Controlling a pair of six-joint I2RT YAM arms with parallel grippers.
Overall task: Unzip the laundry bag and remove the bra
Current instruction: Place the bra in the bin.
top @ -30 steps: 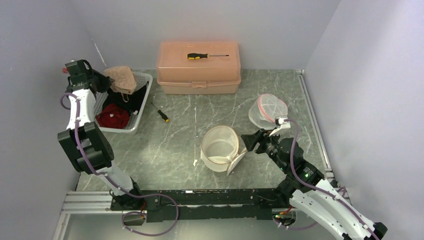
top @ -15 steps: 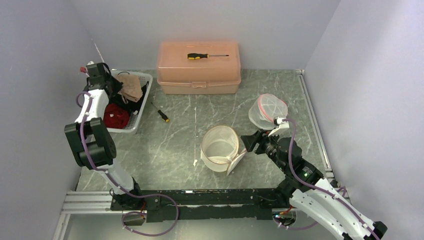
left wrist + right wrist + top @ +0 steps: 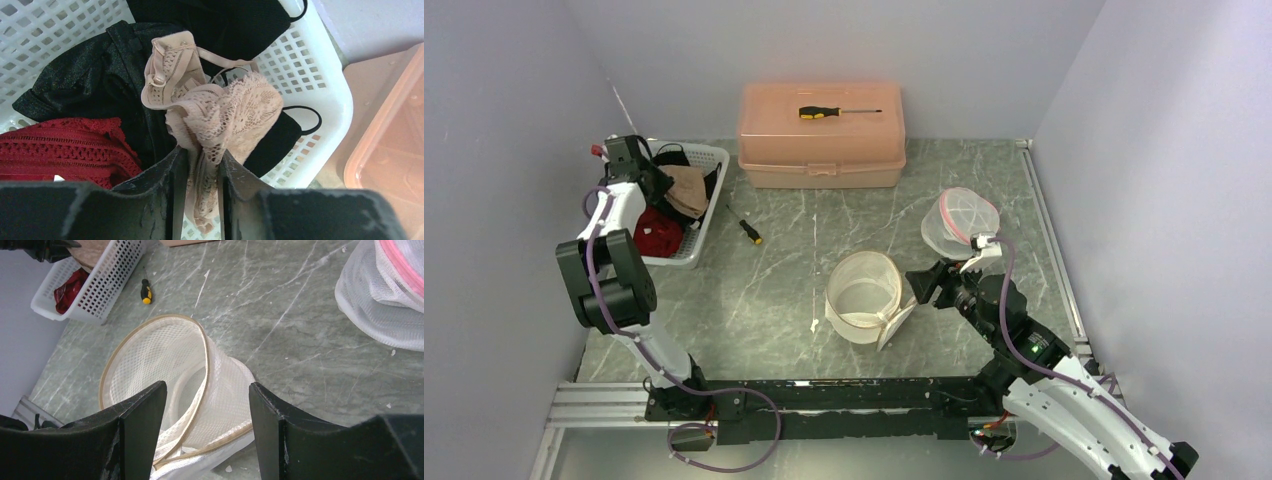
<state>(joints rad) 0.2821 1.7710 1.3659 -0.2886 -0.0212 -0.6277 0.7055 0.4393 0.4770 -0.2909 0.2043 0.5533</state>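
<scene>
Bra (image 3: pixel 215 107): beige lace, out of the bag and at the far-left basket (image 3: pixel 320 90). It is draped on the black garments (image 3: pixel 90 95), with a red one (image 3: pixel 60 150) beside them. In the left wrist view its long axis runs straight away from the jaws. One lace end hangs down through the gap of the left gripper (image 3: pixel 202 157), the cups are bunched just beyond the fingertips, and the hook band lies farthest out. The jaws are narrow with lace filling the slot and touching both fingers. Cannot tell whether they pinch it or only flank it. Most of the bra's weight looks carried by the pile in the basket, not by the jaws. Likely step: letting go. For that, the lace must slip out along the slot as the gripper lifts, and the open weave could snag on a finger edge. The left arm is the only one near. The right gripper (image 3: pixel 207 387) is well apart across the table, jaws wide and holding nothing. It is poised beside the laundry bag (image 3: pixel 165 355), which stands upright, unzipped, with nothing visible inside. A second mesh bag (image 3: pixel 380 300) with pink trim stands beyond it.
</scene>
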